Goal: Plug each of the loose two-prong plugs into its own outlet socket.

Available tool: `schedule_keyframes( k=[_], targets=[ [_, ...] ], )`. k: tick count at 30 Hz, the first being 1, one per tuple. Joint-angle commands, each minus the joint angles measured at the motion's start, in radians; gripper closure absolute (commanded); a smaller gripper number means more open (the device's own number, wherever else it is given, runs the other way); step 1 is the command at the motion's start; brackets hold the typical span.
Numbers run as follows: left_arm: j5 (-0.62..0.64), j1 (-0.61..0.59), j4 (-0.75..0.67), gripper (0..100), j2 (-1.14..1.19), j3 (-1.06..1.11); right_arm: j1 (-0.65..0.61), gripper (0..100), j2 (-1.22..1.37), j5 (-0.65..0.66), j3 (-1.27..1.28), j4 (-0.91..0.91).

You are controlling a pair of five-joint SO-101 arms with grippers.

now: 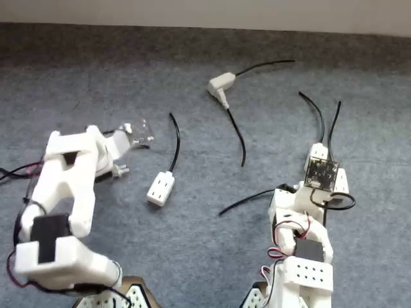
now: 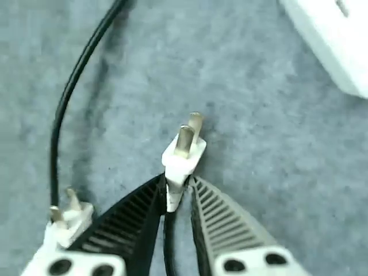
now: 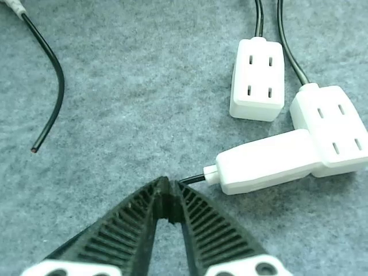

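Left claw [image 2: 177, 185] was clamped on the two-prong plug [image 2: 184, 154], prongs pointing ahead, near the outlet socket [image 2: 336, 43]. I judged that the prongs had to be squared to the socket's slots before I pushed. A second plug [image 2: 68, 217] lay farther from the socket.

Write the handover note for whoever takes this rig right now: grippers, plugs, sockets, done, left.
Left gripper: shut on a two-prong plug, prongs pointing away from it.
Right gripper: shut; a black cord runs to its tips, and a grip on it is unclear.
Things: a second plug lies beside the left gripper; an angled plug lies seated in a socket mid-table, farther out. One free outlet socket sits near the left arm, a second socket by the right.
Done: a flat plug looks seated in a third socket.
Left: the held and second plugs.
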Motion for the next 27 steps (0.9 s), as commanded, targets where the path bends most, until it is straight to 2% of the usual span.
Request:
schedule_keyframes(
  k=[1,7,20,27],
  targets=[
    [0.144,-0.007,-0.176,99,-0.016,0.01,0.01,99.0,0.012,-0.006,0.018,-0.025],
    [0.296,-0.045,-0.163,99,-0.117,-0.004,0.01,99.0,0.012,-0.006,0.018,-0.025],
    [0.305,-0.047,0.141,99,-0.223,0.045,0.007,99.0,0.012,-0.006,0.018,-0.025],
    [0.301,-0.093,0.13,99,-0.22,0.11,0.008,99.0,0.012,-0.006,0.019,-0.025]
  ],
)
